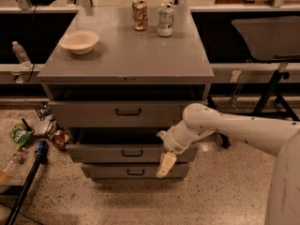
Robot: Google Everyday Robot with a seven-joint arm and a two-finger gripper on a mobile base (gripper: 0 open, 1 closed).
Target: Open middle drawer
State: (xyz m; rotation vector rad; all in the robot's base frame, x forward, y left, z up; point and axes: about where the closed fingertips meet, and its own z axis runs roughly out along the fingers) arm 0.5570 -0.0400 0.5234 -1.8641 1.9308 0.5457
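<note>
The grey cabinet (126, 64) has three drawers. The middle drawer (98, 153) is the low flat front with a small black bar handle (129, 153); a dark gap shows above it. The taller top drawer (89, 114) is above and the lowest drawer (105, 171) is below. My gripper (164, 166) hangs pointing down on the white arm (225, 128), in front of the right part of the middle and lowest drawer fronts, to the right of the middle handle and apart from it.
A white bowl (79, 41) and two cans (139, 14) (165, 19) stand on the cabinet top. Litter (21, 134) and a black pole (26, 179) lie on the floor at the left. A black stand (274, 86) is at the right.
</note>
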